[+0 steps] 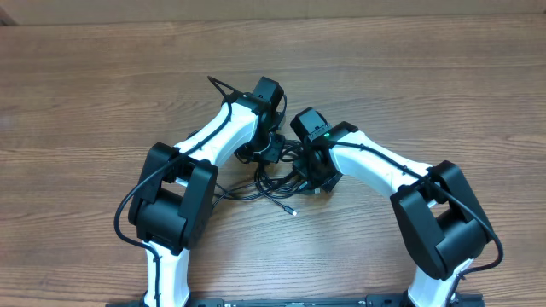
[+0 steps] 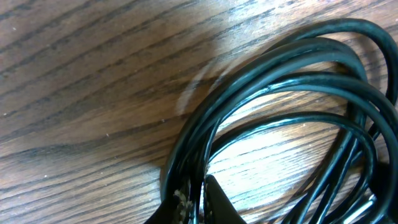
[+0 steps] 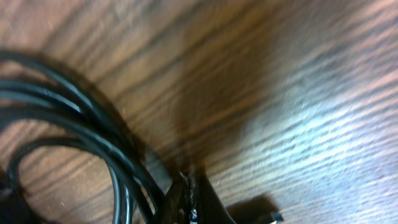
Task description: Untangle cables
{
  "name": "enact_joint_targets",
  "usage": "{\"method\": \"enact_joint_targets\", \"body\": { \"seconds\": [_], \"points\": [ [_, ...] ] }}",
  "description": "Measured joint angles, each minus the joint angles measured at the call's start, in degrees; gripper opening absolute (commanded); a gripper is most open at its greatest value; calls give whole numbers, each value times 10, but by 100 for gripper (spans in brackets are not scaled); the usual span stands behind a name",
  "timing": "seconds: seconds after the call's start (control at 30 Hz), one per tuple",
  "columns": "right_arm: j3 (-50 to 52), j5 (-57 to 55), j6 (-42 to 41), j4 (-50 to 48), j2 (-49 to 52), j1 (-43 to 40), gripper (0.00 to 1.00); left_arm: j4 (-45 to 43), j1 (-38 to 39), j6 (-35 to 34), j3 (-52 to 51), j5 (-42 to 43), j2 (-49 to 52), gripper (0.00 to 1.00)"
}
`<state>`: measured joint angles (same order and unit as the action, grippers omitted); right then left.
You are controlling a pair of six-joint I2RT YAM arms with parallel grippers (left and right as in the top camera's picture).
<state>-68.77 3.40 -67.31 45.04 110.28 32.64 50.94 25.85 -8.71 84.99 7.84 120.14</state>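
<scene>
Wood-grain table point(image 1: 409, 77) lies under both arms, with the cables point(image 1: 271, 183) heaped between the two grippers. The left gripper point(image 2: 194, 204) is nearly closed, pinching a few strands that loop away ahead of it. The right gripper point(image 3: 186, 198) is pressed together with strands running just to its left; whether one is caught I cannot tell. The cords look light, limp and glossy, so they will likely slip. A surer hold is probably near a plug point(image 1: 294, 211), which lies free just behind both grippers.

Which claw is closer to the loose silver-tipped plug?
The right claw: the plug lies just beside it and shows in its wrist view. The left claw is farther off, pinching the cables.
</scene>
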Motion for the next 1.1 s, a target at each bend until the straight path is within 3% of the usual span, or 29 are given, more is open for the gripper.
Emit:
{"method": "enact_joint_targets", "body": {
  "seconds": [0.47, 0.53, 0.6, 0.87, 1.03, 1.1],
  "points": [
    [0, 51, -1, 82, 0, 80, 15, 0, 0, 0, 0, 0, 0, 11],
    [1, 54, -2, 82, 0, 91, 13, 0, 0, 0, 0, 0, 0, 12],
    [1, 59, -1, 83, 0, 101, 4, 0, 0, 0, 0, 0, 0, 14],
    [-16, 68, 99, 169, 4, 49, 4, 0, 0, 0, 0, 0, 0, 16],
    [-48, 51, 170, 173, 4, -38, 13, 57, -1, -3, 20, 7, 0, 37],
    [-53, 43, 183, 162, 4, -74, 31, 92, -1, -3, 55, 10, 2, 46]
  ]
}}
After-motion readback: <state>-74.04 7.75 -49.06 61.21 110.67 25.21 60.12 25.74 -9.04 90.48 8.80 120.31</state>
